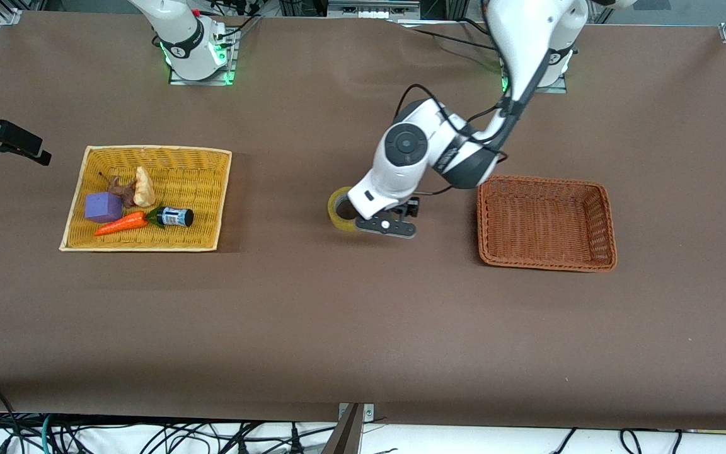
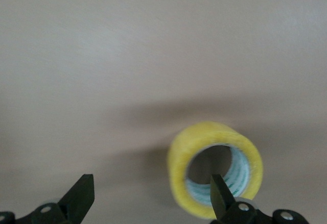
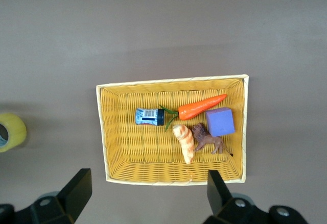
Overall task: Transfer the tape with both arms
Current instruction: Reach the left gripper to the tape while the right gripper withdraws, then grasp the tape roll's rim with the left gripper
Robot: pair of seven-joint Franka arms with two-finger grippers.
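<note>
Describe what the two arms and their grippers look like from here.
Both are white jointed arms. The left arm has a round grey-centred joint and black cables along it. The right arm shows only its base, lit green, and its gripper. The left gripper and right gripper have black, wedge-shaped fingers with small silver screws.

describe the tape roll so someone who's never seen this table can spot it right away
Find the two baskets: the yellow basket toward the right arm's end and the orange-brown basket toward the left arm's. The tape sits on the bare table between them, under the open left gripper. It alone is a translucent yellow ring with a wide hole.
</note>
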